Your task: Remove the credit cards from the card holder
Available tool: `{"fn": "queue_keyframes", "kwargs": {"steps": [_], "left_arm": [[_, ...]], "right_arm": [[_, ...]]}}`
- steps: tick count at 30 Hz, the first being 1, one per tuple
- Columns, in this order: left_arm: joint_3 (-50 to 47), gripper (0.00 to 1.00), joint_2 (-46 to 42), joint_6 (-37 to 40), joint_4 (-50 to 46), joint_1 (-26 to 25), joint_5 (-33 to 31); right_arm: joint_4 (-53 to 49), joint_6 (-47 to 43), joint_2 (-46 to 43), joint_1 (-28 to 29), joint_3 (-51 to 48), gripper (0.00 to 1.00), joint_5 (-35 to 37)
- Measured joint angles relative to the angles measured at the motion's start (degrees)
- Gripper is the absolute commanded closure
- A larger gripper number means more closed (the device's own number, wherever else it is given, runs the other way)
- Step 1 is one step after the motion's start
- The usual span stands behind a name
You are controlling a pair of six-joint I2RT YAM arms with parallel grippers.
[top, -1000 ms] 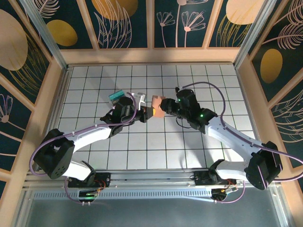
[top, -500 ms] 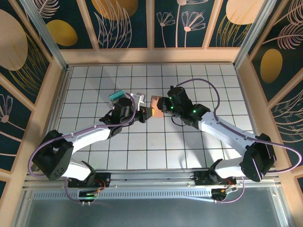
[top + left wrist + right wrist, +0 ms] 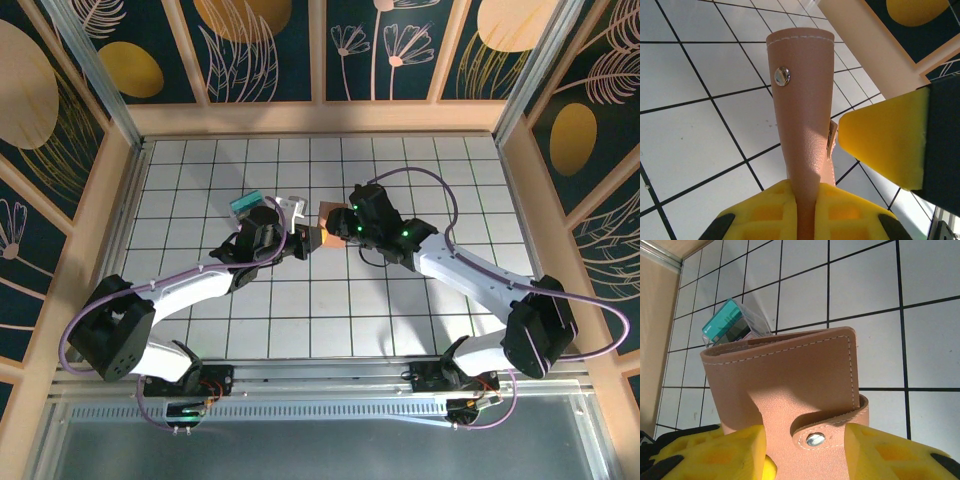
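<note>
The left gripper [image 3: 807, 212] is clamped on the near bottom edge of the card holder [image 3: 802, 115], holding it upright above the tiled table [image 3: 400, 330], near the middle. The holder's snap tab [image 3: 832, 427] is buttoned closed. The right gripper [image 3: 805, 452] meets it from the right, its jaws standing apart on either side of the tab; I cannot tell whether its yellow fingers [image 3: 890, 452] touch the leather. A teal card [image 3: 725, 325] lies on the table just left of and beyond the holder.
</note>
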Motion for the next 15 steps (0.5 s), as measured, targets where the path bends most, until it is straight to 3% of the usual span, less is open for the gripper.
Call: {"fn": "queue_keyframes", "kwargs": {"steps": [5, 15], "left_arm": [[-0.02, 1.00, 0.00, -0.50, 0.63, 0.00, 0.04], [-0.22, 1.00, -0.09, -1.29, 0.85, 0.00, 0.20]], "right_arm": [[-0.02, 0.00, 0.98, -0.02, 0.00, 0.58, 0.04], [0.42, 0.81, 1.14, -0.42, -0.44, 0.77, -0.09]]}}
